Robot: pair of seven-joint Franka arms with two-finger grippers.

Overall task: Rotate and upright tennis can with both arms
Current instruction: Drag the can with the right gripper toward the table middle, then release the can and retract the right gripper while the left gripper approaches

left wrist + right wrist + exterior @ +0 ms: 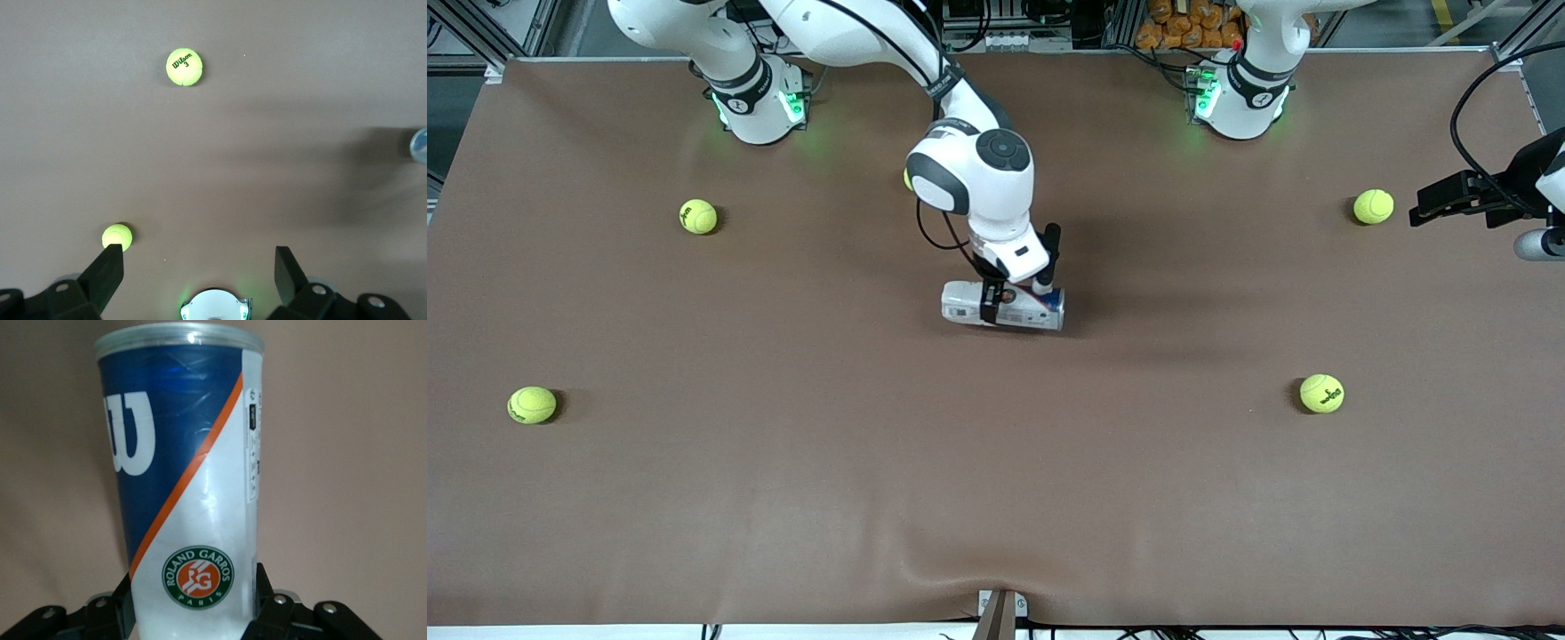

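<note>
The tennis can (963,308) is held on its side above the middle of the table, white and navy with an orange stripe. In the right wrist view the can (187,473) shows a white "W", a round badge and a silvery rim. My right gripper (1016,298) is down on it, with a finger pressed on each side (193,595). My left gripper (1418,214) waits over the left arm's end of the table, open and empty (200,259). The can's end (421,145) just shows at the edge of the left wrist view.
Yellow-green tennis balls lie around the can: two toward the right arm's end (698,216) (532,404), two toward the left arm's end (1373,206) (1321,393). One (908,180) is half hidden by the right arm. The brown table (996,498) is bare nearer the front camera.
</note>
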